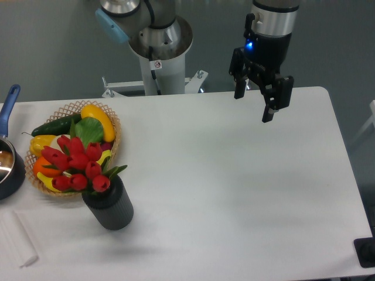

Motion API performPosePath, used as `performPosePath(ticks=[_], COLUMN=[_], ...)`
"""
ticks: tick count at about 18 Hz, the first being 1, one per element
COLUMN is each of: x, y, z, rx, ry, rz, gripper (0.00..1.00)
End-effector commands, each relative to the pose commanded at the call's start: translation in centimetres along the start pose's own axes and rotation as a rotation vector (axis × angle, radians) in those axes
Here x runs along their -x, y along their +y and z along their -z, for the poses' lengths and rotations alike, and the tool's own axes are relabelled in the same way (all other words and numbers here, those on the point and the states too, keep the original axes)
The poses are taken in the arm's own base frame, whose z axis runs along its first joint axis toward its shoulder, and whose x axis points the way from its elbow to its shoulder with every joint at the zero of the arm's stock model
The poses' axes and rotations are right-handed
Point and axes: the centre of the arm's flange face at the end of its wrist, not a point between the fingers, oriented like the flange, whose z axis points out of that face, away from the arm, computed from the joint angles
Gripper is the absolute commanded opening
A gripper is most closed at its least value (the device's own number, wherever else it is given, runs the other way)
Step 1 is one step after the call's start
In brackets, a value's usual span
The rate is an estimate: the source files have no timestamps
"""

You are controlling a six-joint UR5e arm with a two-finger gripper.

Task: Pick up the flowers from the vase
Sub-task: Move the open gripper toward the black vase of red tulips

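A bunch of red tulip flowers (77, 165) with green leaves stands in a short dark grey ribbed vase (109, 208) near the table's front left. My gripper (254, 105) hangs high over the back right part of the table, far from the vase. Its two black fingers are spread apart and hold nothing.
A wicker basket (111, 120) with fruit and vegetables sits right behind the vase, touching the flowers in the view. A dark pot with a blue handle (8, 105) is at the left edge. A white flat object (17, 239) lies at the front left corner. The robot base (159, 52) stands behind the table.
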Motion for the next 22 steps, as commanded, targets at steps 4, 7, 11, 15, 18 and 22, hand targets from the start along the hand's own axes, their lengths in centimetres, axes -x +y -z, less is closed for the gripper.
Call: performPosePath(ticks=[4, 7, 11, 15, 18, 22], x=[0.0, -0.1, -1.1, -1.1, -1.2, -1.7], y=[0.0, 0.0, 0.2, -0.3, -0.7, -1.1], z=[0.0, -0.1, -1.2, -1.7, -1.7, -2.7], rx=[0.003, -0.008, -0.022, -0.076, -0.089, -0.097], ry=[-0.001, 0.001, -0.002, -0.024, -0.020, 0.005], rz=[-0.010, 0.002, 0.005, 0.100, 0.202, 0.257], gripper=[1.00, 1.00, 1.00, 1.00, 1.00, 1.00])
